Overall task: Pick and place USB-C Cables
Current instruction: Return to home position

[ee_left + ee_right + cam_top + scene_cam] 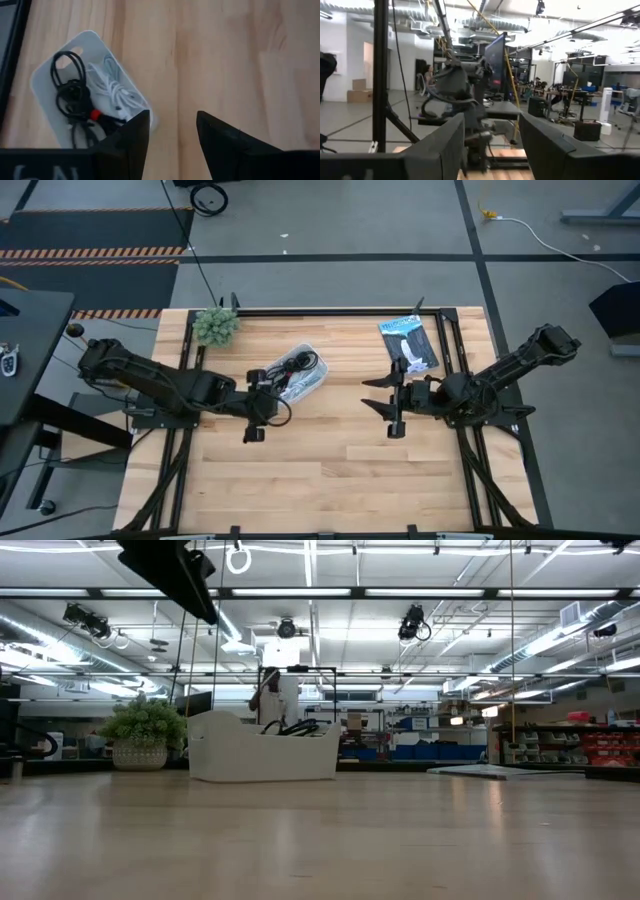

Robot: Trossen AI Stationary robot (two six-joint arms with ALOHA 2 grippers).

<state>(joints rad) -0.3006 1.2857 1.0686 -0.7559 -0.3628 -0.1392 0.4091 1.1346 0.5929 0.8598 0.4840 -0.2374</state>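
Note:
A white tray on the table holds the USB-C cables: a black one with a red tie and a white one, lying coiled on its floor. In the low view black loops stick up over the tray's rim. My left gripper hovers open just near-left of the tray, with bare wood between its fingers. My right gripper is open too, over the table's right half, pointing level toward the left arm.
A flat black-and-blue packet lies near the table's far right corner. A small potted plant stands at the far left corner. Bare wood stretches across the table's middle and near side. Black frame rails border the table.

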